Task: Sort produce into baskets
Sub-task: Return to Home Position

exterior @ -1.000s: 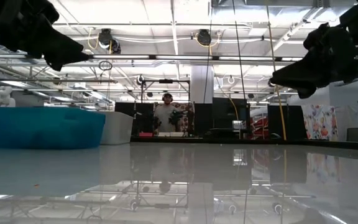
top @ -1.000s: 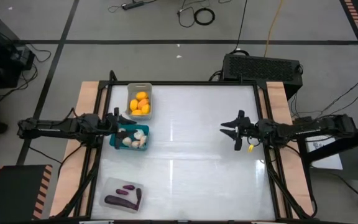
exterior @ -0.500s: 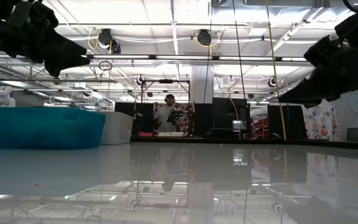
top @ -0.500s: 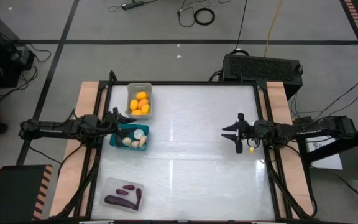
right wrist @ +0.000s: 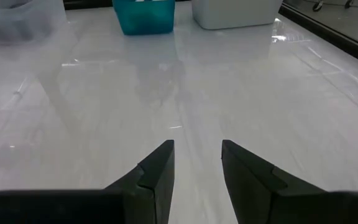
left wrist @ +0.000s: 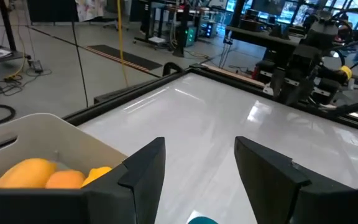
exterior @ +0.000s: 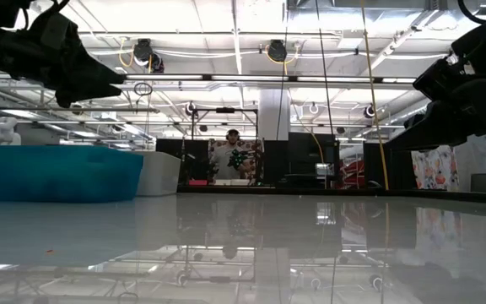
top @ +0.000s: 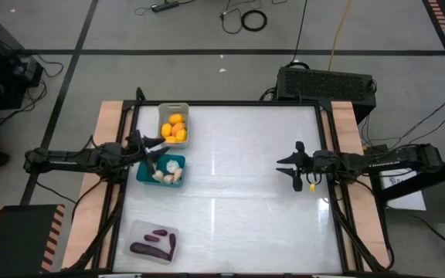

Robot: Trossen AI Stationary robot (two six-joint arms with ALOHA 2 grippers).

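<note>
Three baskets stand along the table's left side. The light grey one (top: 174,125) at the far end holds yellow-orange fruits (left wrist: 42,173). The teal one (top: 161,171) in the middle holds pale cream bulbs (top: 168,171). The clear one (top: 153,242) near the front edge holds dark purple eggplants (top: 151,247). My left gripper (top: 157,152) hovers open over the gap between the grey and teal baskets, with nothing between its fingers (left wrist: 145,168). My right gripper (top: 287,165) hangs open above the bare table near the right edge, pointing toward the baskets (right wrist: 143,15).
Bare white tabletop (top: 238,193) stretches between the two arms. A black frame and wooden strips (top: 114,123) border the table. A black box (top: 327,83) sits beyond the far edge. A person (exterior: 228,156) stands far back in the room.
My left gripper has rolled and swung its fingers a little toward the grey basket. My right gripper has tipped its fingers downward and sunk slightly. The gap between each gripper's fingers looks unchanged. No produce has moved.
</note>
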